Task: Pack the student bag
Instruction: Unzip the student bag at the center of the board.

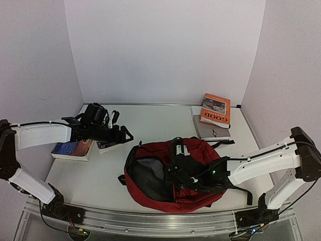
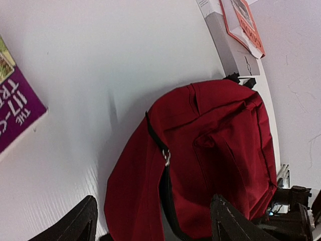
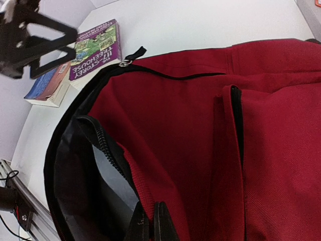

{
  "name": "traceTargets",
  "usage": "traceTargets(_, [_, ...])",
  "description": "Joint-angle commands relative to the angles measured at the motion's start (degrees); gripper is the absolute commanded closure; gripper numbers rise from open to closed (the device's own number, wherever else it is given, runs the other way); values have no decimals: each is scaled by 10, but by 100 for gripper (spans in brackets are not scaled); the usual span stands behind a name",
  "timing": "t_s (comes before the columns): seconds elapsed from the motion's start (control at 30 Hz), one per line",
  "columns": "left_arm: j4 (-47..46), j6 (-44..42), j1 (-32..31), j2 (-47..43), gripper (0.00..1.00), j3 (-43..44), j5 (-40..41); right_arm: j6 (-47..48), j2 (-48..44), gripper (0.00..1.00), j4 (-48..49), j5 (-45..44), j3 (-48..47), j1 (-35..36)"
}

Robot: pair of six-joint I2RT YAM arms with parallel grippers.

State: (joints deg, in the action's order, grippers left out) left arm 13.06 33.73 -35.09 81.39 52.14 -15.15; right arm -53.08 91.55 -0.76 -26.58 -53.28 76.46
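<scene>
So, the right gripper (image 3: pixel 150 221) was found pressed together right on the rim of the student bag (image 1: pixel 150 193)'s main opening. The red fabric beside the zipper looked to be pinched between the fingers. That grip was judged to be there for one reason: the mouth gets propped open, the grey lining is exposed, and stuff can be dropped in. The bag itself was laid on the table (image 1: pixel 150 118) toward the near edge, between the two arms and a bit closer to the right one.

The left gripper (image 1: pixel 122 134) was spread wide with nothing in it, hung above the table off the bag's left side. It was reckoned to be placed there for a grip on the bag's rim, though no contact could be made out.

Count time: one bag, two grippers, four books. Two were set to the bag's left, a purple book (image 3: pixel 98 47) nearer the bag and a blue book (image 1: pixel 70 149) just past it. Whether they touched or overlapped couldn't be told. Two more were left behind the bag on its right, an orange book (image 1: pixel 215 110) stacked on a grey book (image 1: pixel 210 131). No book could be made out inside the bag, so the packing was judged barely started.
</scene>
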Motion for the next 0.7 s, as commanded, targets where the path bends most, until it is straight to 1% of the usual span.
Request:
traceTargets(0.0, [-20,53,-6,-29,23,-55,-39,-67,-11,100,8,-7,18,-13])
traceTargets(0.13, [-41,69,-17,-20,22,-76,-52,-121,-13,100,8,-22,40,-23])
traceTargets(0.27, [-61,74,-23,8,21,-76,-60,-165,-10,100,8,-28,61,-31])
traceTargets(0.33, [-74,77,-24,24,24,-75,-65,-176,-8,100,8,-25,68,-34])
traceTargets(0.37, [-82,78,-24,30,28,-74,-68,-180,-8,100,8,-24,70,-37])
traceTargets(0.4, [-84,80,-24,36,39,-74,-67,-183,-9,100,8,-20,75,-40])
traceTargets(0.43, [-84,82,-24,40,49,-73,-62,-187,-11,100,8,-17,79,-43])
traceTargets(0.47, [-82,84,-24,43,62,-72,-55,-189,-16,100,8,-16,85,-46])
traceTargets(0.53, [-81,93,-24,41,80,-75,-38,-196,-30,100,8,-14,101,-58])
traceTargets(0.6, [-90,96,-24,37,92,-81,-34,-197,-47,100,8,-13,116,-68])
traceTargets(0.67, [-98,92,-24,34,99,-82,-39,-189,-62,94,8,-12,126,-74])
